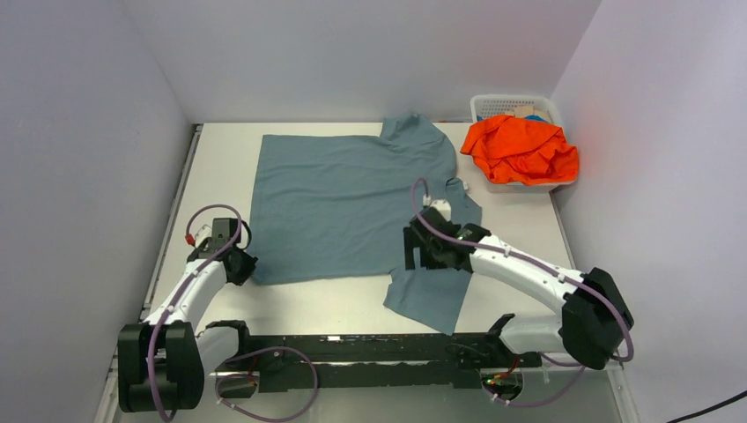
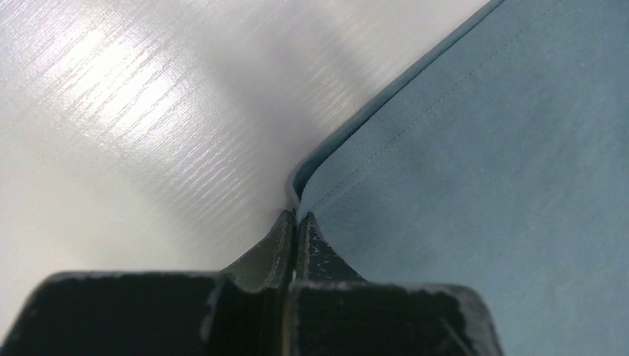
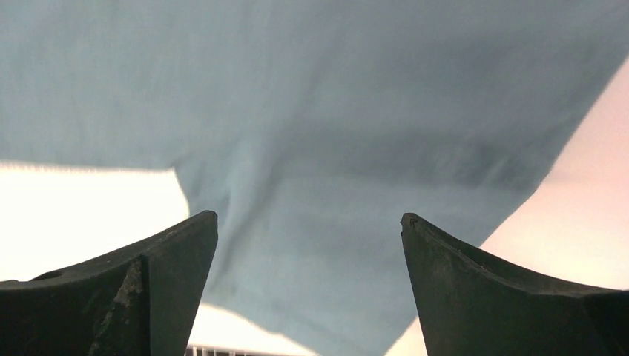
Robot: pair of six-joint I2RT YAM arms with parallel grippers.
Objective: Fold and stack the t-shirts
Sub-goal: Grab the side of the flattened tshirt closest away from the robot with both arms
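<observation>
**Slate shirt spread flat, left gripper pinching its corner**

The white table point(image 1: 352, 304) carries a muted slate blue-grey cotton t-shirt point(image 1: 343, 203), spread flat across its middle with one sleeve pointing toward the arms and the other toward the far wall. At the far right corner, a bright orange t-shirt point(image 1: 520, 150) lies crumpled in a white plastic mesh basket point(image 1: 493, 104), spilling over its rim. The left gripper point(image 1: 245, 269) sits at the slate shirt's near-left corner, its jaws pressed together on the stitched hem, which curls up at the fingertips point(image 2: 285, 237). The right gripper point(image 1: 423, 251) hangs over the near sleeve with its jaws spread wide, holding nothing.
</observation>
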